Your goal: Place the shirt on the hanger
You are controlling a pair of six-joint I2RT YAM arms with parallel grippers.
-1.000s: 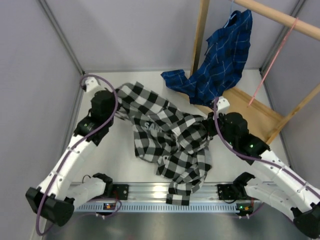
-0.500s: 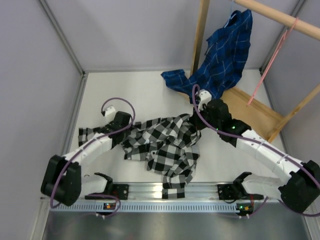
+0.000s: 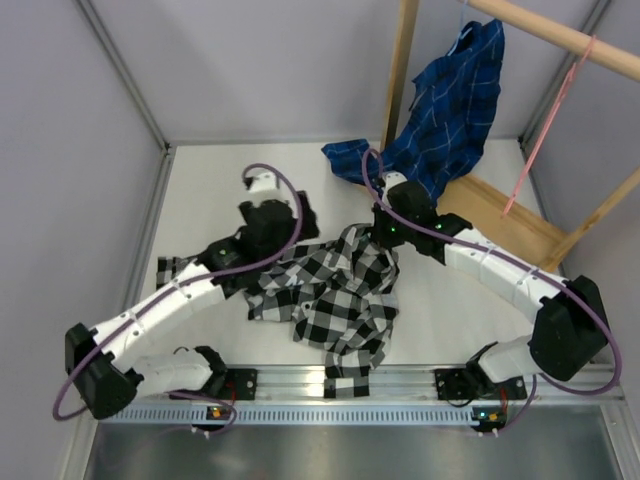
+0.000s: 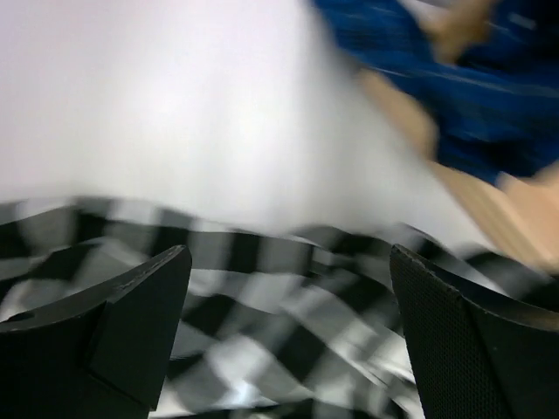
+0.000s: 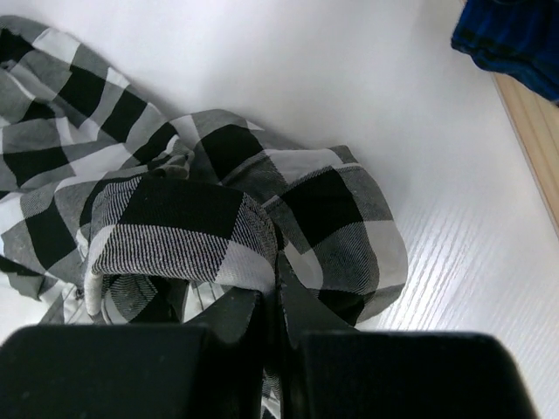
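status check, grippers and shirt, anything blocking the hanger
Left gripper open above the shirt. Right gripper shut on its far edge. Shirt crumpled on table; hanger bare on rod. Blue shirt hangs apart from it.

Legible text, labels, brands, numbers, signs: none can be read, on the shirt (image 3: 340, 300) or beside it.

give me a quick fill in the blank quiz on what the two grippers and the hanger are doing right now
1. The left gripper is ____, holding nothing.
2. The right gripper is ____ on a fold of the checked shirt.
3. The ____ hanger hangs on the wooden rod, away from the checked shirt.

Missing words: open; shut; pink
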